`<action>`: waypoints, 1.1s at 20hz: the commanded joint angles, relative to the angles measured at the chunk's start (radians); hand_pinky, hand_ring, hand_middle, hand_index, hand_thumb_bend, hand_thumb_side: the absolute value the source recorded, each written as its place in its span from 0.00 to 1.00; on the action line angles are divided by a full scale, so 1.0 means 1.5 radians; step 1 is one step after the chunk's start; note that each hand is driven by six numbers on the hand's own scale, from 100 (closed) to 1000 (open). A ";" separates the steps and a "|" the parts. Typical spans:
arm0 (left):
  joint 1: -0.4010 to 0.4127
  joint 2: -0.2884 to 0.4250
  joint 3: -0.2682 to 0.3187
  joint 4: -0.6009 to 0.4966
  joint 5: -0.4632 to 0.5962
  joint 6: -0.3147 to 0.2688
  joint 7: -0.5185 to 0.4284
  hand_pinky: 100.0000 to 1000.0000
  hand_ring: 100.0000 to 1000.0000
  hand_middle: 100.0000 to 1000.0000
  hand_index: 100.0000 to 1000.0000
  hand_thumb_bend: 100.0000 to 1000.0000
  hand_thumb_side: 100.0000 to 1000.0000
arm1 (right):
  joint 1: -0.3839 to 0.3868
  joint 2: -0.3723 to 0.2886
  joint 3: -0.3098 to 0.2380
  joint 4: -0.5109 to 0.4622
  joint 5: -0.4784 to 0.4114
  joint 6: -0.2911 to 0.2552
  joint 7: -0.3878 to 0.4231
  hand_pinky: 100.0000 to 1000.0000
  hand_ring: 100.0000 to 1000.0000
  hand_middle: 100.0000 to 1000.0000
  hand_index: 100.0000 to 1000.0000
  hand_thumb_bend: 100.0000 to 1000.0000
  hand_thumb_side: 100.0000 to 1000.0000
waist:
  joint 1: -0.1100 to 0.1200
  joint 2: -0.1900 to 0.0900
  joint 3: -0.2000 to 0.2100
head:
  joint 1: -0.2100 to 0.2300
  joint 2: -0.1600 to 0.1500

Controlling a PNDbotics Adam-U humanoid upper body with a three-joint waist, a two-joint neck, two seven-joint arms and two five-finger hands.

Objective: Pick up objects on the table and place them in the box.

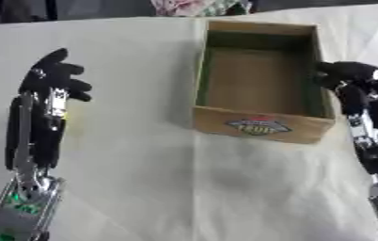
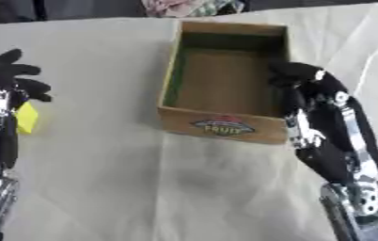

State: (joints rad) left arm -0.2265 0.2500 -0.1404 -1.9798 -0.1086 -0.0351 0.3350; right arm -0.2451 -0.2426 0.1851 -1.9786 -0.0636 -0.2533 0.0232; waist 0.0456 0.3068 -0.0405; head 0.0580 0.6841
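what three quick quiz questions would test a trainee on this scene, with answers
1. True or false: the wooden box has nothing inside it.
2. Which hand is at the box's side wall: A the left hand, B the right hand, C neither?
3. What colour is the small object beside the left hand on the cloth?

Key
1. True: only the bare floor of the box shows.
2. B: the right hand's curled fingers are at the box's right wall, while the left hand is apart from it with spread fingers.
3. Yellow.
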 commanded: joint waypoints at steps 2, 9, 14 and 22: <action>-0.040 0.058 0.021 -0.013 -0.029 0.009 -0.013 0.47 0.54 0.60 0.84 0.30 0.74 | 0.000 -0.011 -0.004 -0.014 0.001 -0.002 -0.002 0.81 0.84 0.55 0.75 0.00 0.41 | -0.001 -0.016 0.002 | -0.003 -0.008; -0.095 0.224 0.056 -0.013 -0.146 0.083 -0.139 0.55 0.59 0.66 0.86 0.36 0.70 | 0.003 -0.016 -0.006 -0.014 0.002 -0.002 -0.004 0.81 0.84 0.55 0.75 0.00 0.41 | 0.006 -0.019 -0.003 | -0.007 -0.012; -0.082 0.377 0.069 -0.013 -0.221 0.106 -0.300 0.63 0.64 0.70 0.86 0.38 0.61 | 0.009 -0.022 -0.008 -0.014 0.007 0.001 -0.006 0.81 0.84 0.55 0.75 0.00 0.41 | 0.017 -0.022 -0.002 | -0.011 -0.008; -0.044 0.510 0.079 0.016 -0.256 0.111 -0.495 0.69 0.67 0.71 0.85 0.37 0.39 | 0.016 -0.034 -0.008 -0.014 0.011 0.001 -0.007 0.81 0.84 0.55 0.75 0.00 0.41 | 0.029 -0.028 0.005 | -0.016 -0.004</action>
State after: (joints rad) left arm -0.2887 0.9585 -0.0435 -1.9588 -0.4852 0.1317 -0.3747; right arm -0.2182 -0.2765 0.1790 -1.9786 -0.0535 -0.2527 0.0174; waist 0.0899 0.2839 -0.0357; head 0.0362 0.6767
